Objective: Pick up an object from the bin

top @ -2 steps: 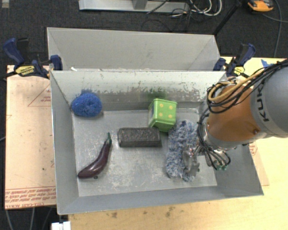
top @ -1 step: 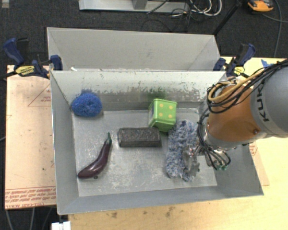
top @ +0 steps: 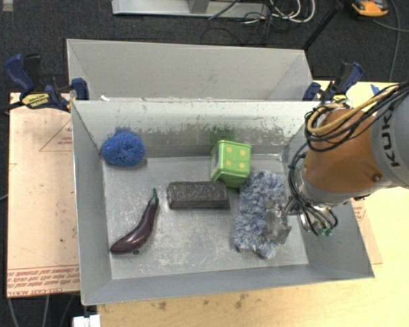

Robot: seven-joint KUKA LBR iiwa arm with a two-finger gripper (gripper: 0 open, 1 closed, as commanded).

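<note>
My gripper (top: 281, 229) reaches down at the right side of the bin, its fingers against the right edge of a blue-and-white speckled cloth (top: 255, 210) that lies crumpled there. A green die with yellow dots (top: 230, 162) sits just above the cloth, near the back wall. To the left of the cloth lies a dark grey rectangular block (top: 198, 195).
A purple toy eggplant (top: 136, 234) lies at the front left of the bin floor. A blue fuzzy ball (top: 123, 148) rests in the back left corner. The arm with its orange cover and cables hangs over the bin's right wall.
</note>
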